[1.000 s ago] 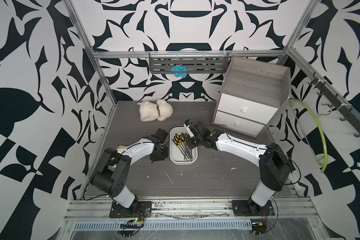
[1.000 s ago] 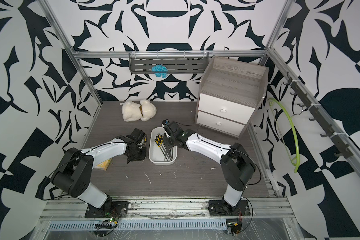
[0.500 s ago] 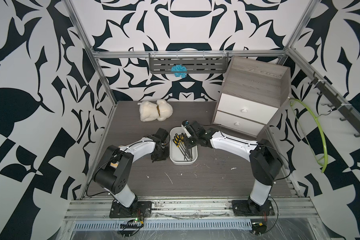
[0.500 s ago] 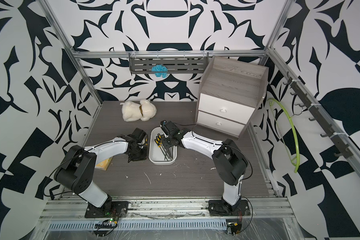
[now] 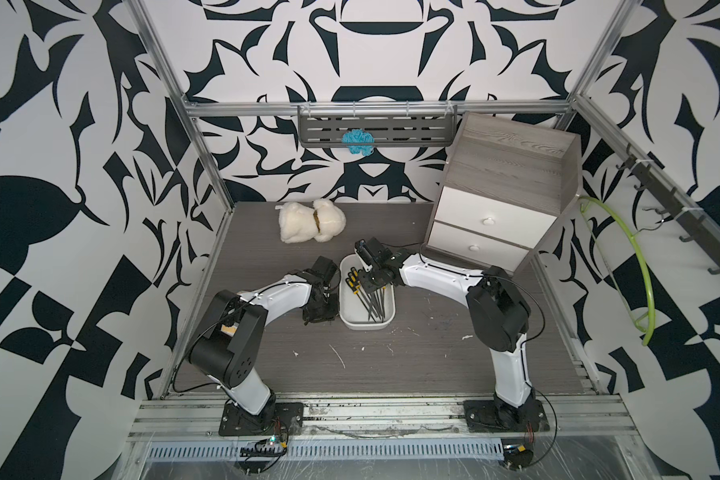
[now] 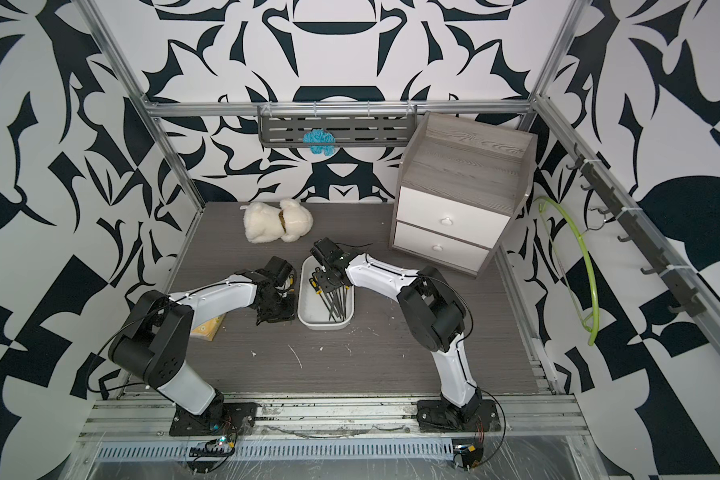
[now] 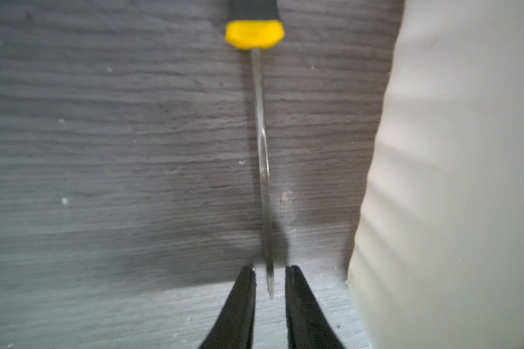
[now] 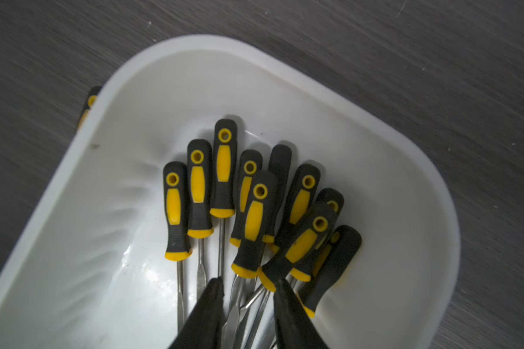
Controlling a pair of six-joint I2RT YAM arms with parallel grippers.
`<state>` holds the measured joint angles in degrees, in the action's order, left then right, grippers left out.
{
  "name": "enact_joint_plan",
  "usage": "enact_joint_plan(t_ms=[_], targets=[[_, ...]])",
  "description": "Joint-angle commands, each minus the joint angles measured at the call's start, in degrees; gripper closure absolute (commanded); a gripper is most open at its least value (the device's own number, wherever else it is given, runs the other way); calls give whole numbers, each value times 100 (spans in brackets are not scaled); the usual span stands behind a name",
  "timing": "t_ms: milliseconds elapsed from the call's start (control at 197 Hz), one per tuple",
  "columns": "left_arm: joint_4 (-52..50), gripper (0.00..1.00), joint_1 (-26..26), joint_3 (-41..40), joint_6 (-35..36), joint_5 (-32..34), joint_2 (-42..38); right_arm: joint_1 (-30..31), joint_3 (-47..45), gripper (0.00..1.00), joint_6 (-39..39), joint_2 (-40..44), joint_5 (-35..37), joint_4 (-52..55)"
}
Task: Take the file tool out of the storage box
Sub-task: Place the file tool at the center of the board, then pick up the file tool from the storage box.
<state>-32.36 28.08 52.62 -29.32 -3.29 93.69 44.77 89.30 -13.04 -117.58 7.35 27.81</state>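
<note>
The storage box (image 5: 366, 326) stands in the middle of the desk (image 5: 412, 365), with its long side running from 12 to 6 o'clock. One file (image 7: 262, 151) is already outside it. This file lies flat on the desk at the 9 o'clock side, near the wall of the storage box (image 7: 451, 181) but apart from it. In the right wrist view its black and yellow handle (image 8: 89, 102) shows just past the rim.

The left pincer (image 7: 270, 272) stands over the thin tip of this file with its two fingers a little apart. A narrow gap shows on each side of the blade, so nothing is clamped.

The right pincer (image 8: 248, 287) hangs over the 12 o'clock half of the box, also with fingers apart. Below it the other files (image 8: 254, 217) lie in a fan, handles toward 12 o'clock, and I see none pressed between the fingers.

Compared with one second ago, the right arm's elbow (image 5: 497, 311) has swung toward 9 o'clock, nearer to the box, and its pincer has shifted slightly the same way. The left arm (image 5: 275, 295) is almost where it was.
</note>
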Motion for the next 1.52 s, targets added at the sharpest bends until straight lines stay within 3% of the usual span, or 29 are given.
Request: enact_joint_plan(t_ms=[0,567,826,942,1261,1515], targets=[[-107,76,-22,11,32,-18,-161,14,384,66,108,14,274,189],[-42,72,-13,-154,-3,131,-789,14,837,65,223,-620,543,263],[-2,72,-13,-190,-3,97,-940,14,922,74,167,-793,498,326],[13,72,-13,-191,-3,70,-940,11,876,84,120,-750,469,304],[139,72,-13,-236,-3,7,-1236,23,320,92,-151,173,46,-185],[535,71,-13,-523,-82,220,-2412,22,-110,94,-316,964,-403,-784]])
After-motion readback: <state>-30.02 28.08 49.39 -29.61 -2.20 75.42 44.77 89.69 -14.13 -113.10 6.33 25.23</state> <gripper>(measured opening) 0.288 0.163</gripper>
